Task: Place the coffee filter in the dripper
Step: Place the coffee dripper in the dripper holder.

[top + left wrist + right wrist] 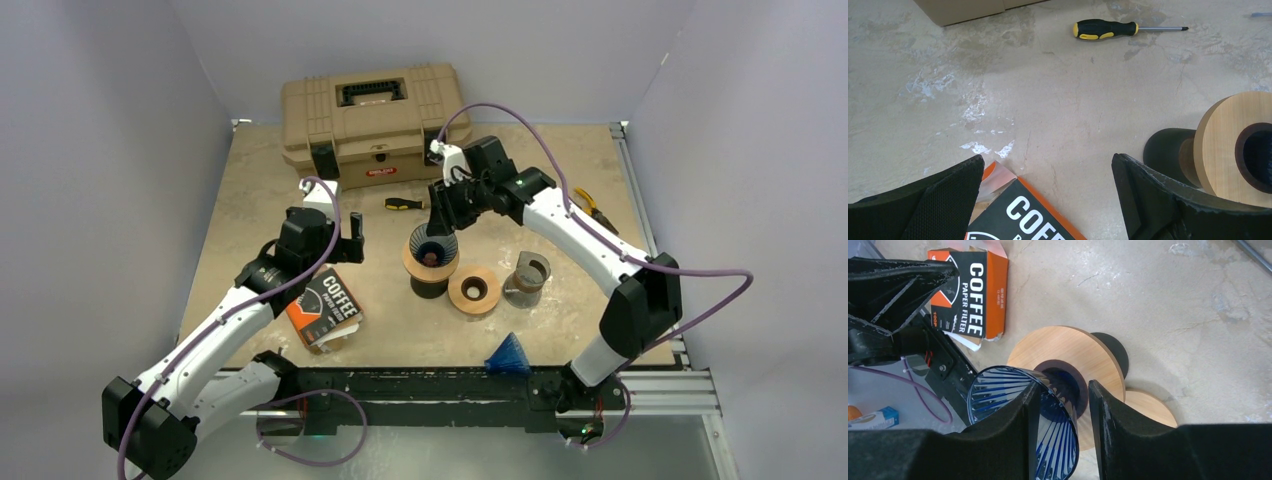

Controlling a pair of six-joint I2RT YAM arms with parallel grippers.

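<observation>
One scuffed stone-look tabletop (560,180), lavender walls (100,150)

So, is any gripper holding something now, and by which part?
The right gripper is part open at the blue dripper's rim wall, not gripping it. The left gripper is open, holding nothing.

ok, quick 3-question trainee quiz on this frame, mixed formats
1. True or false: the right gripper grips the rim of the blue dripper.
2. The left gripper is: A) shut on the coffee filter box B) open above it C) holding the screwdriver.
3. Fill in: the dripper sits over a round ___ stand.

Key: 1 false; 2 B; 3 wooden.
</observation>
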